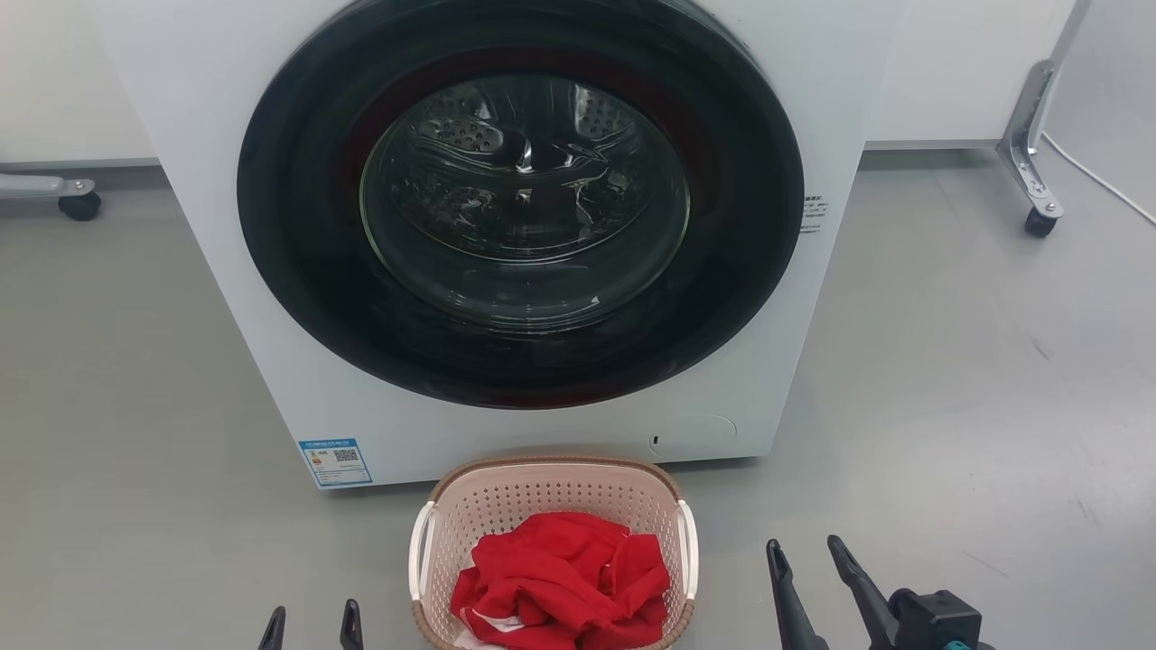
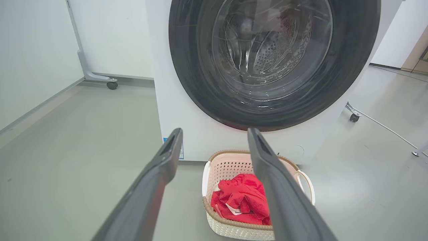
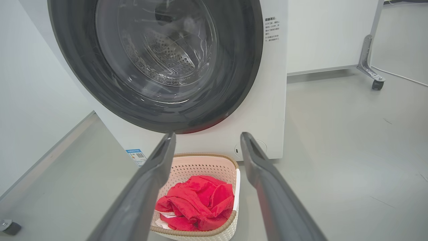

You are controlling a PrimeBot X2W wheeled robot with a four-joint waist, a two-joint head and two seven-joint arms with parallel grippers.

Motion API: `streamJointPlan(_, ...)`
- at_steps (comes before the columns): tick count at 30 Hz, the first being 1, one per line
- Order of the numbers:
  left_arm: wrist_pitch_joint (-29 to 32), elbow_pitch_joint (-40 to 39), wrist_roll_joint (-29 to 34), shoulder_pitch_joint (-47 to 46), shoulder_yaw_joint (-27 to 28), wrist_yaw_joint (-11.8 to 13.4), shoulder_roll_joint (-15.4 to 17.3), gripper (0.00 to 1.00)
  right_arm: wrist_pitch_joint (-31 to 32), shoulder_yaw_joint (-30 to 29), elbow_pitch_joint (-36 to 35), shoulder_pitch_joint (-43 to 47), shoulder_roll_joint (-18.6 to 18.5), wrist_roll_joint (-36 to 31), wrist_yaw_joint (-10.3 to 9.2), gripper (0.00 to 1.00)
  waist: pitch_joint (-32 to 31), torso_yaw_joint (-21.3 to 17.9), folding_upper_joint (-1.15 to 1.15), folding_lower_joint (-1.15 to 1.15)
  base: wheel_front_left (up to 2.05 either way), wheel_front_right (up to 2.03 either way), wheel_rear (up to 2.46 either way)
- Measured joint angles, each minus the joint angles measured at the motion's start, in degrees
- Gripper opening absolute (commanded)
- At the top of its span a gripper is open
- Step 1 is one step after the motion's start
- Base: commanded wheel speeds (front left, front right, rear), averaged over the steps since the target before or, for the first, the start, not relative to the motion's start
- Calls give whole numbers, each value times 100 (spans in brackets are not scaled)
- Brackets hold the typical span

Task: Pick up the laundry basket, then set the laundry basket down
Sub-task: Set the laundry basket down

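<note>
Flanking laundry basket [image 1: 553,495] w/ left end effector [image 1: 312,625] & right end effector [image 1: 804,547], both spread open, empty; prob. lined up for side handles [image 1: 420,551]. Resting on floor [image 1: 135,406] just in front of washer [image 1: 226,271], red cloth [image 1: 560,578] inside; not lifted yet.

Bright even light; glare on door glass [image 1: 524,199]; wrist views distorted.

The washing machine [image 1: 208,135] was white, its round door [image 1: 298,226] ringed in glossy black with a thin dark red band. A blue label [image 1: 335,461] marked its lower front. Before it, the laundry basket [image 1: 542,496] was pale pink, dotted with holes, with a brown woven-look rim [image 1: 551,463] and white handles [image 1: 419,551], holding red cloth [image 1: 564,578]. The floor [image 1: 948,406] was plain grey.
</note>
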Motion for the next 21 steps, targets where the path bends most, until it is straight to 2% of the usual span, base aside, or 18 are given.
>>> streamJointPlan(6,0,-225,177,64,1,5,-21,100,0,-310,-343,249,100,-276,-1,100,16,5,0,0,0,0,0)
streamJointPlan(21,0,-520,342,73,36,8,-37,100,-1,-631,-833,428,245,-814,-1,100,79,27,0,0,0,0,0)
